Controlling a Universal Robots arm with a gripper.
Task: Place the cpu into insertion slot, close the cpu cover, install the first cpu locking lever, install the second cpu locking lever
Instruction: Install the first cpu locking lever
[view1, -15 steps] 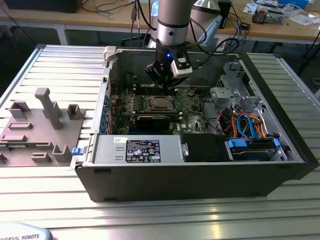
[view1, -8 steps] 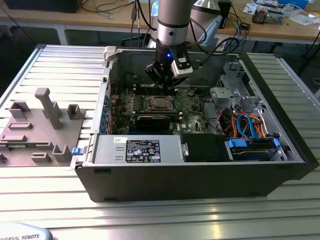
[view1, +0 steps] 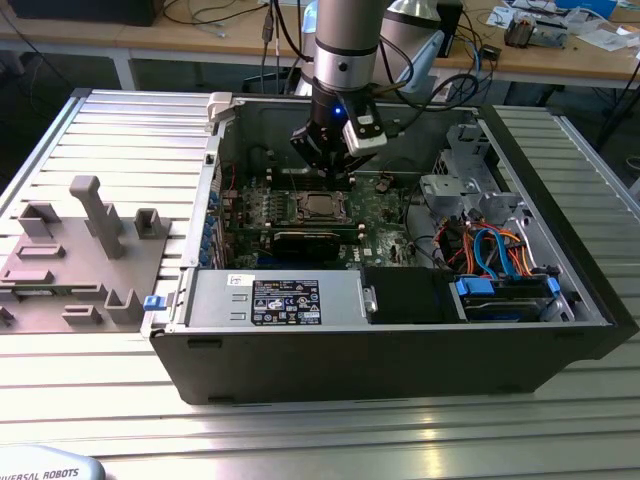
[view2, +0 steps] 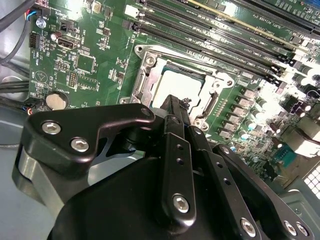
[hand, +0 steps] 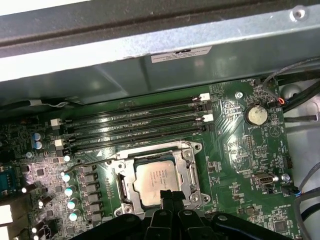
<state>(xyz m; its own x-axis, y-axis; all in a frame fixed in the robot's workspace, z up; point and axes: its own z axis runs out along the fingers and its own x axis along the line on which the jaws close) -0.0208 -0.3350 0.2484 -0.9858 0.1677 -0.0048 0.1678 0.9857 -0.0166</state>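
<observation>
The cpu (hand: 156, 181) lies flat in the insertion slot (hand: 121, 186) on the green motherboard, its silver-grey top showing. The cpu cover (hand: 192, 172) is down around it, framing the chip through its square window. A thin locking lever (hand: 95, 162) sticks out sideways from one corner of the socket. My gripper (hand: 170, 196) hangs just above the socket's edge, fingers pressed together and holding nothing. In the second wrist view the gripper (view2: 173, 104) has its tip over the rim next to the cpu (view2: 179, 85). In the exterior view the gripper (view1: 337, 172) is above the socket (view1: 322, 207).
Long memory slots (hand: 135, 125) run beside the socket. A round coin battery (hand: 256, 115) sits on the board. The open computer case (view1: 400, 350) walls in the board; a drive bay with coloured cables (view1: 495, 255) is at the exterior view's right. A grey fixture (view1: 90, 240) stands outside on the left.
</observation>
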